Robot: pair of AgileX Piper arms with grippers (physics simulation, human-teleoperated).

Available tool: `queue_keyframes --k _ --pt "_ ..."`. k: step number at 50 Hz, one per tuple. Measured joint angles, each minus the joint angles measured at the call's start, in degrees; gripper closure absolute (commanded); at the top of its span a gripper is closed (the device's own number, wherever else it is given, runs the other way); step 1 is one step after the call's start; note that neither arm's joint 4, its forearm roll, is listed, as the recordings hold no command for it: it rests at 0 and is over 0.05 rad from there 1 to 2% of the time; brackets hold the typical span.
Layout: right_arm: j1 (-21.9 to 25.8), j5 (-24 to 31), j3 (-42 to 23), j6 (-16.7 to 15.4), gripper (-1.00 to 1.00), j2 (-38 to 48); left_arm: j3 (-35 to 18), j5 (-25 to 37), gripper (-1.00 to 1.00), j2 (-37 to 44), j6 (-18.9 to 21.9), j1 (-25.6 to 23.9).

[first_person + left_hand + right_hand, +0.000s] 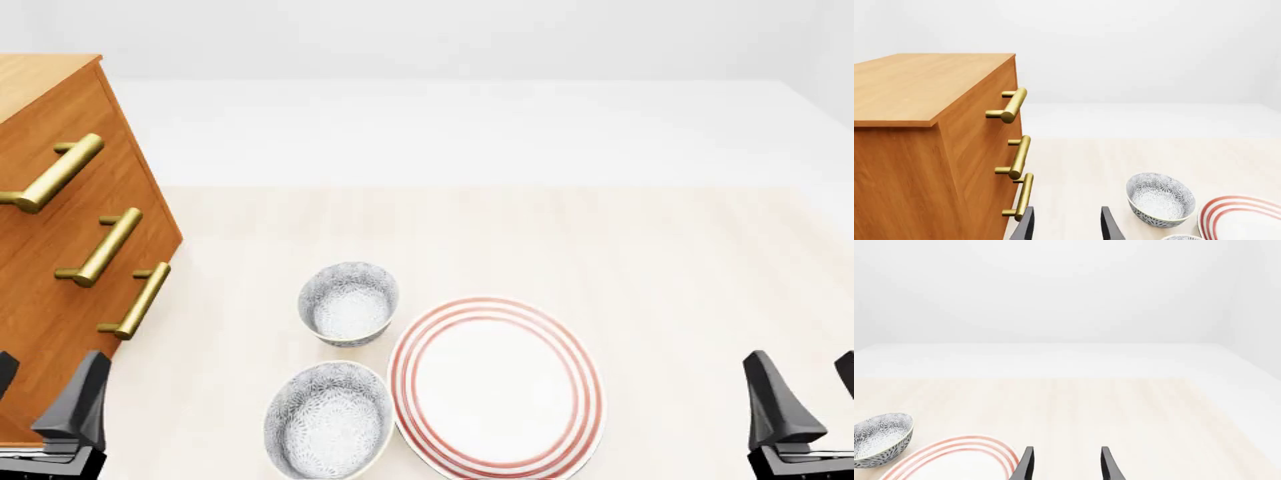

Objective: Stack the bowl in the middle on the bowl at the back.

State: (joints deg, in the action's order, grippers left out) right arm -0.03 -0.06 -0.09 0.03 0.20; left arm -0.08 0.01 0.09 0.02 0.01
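Both grippers hanging open and empty.
The left gripper point(40, 410) and right gripper point(807, 400) are flanking the middle bowl point(328, 433), back bowl point(348, 303) and plate point(497, 385).

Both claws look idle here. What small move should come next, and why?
Probably swing the open left claw toward the wider patterned bowl: it sits nearest that arm, in front of the back bowl, untouched; the right claw is beyond the plate.
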Motion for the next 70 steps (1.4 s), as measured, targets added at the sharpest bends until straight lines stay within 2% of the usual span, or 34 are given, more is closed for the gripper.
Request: queue_keyframes --k 20,32,38,47,70 --pt "-0.3 -0.1 -0.2 0.5 -1.00 0.0 -0.1 -0.2 -1.00 0.6 -0.1 0.0" --pt "-0.7 -0.4 -0.5 0.8 -1.00 -0.1 -1.1 0.5 -1.00 1.2 -2.1 -1.1" --pt "-1.1 -1.0 -0.7 1.2 -1.00 -0.1 -5.7 4.6 -1.00 0.8 -4.5 -1.6" --pt "-1.6 -1.6 -1.0 1.9 -1.00 -0.2 -14.7 12.2 -1.00 3.3 -5.8 -4.5" --pt "-1.7 -2.2 -1.1 2.6 -1.00 -0.2 -30.6 30.2 -1.00 23.0 -10.7 -14.7"
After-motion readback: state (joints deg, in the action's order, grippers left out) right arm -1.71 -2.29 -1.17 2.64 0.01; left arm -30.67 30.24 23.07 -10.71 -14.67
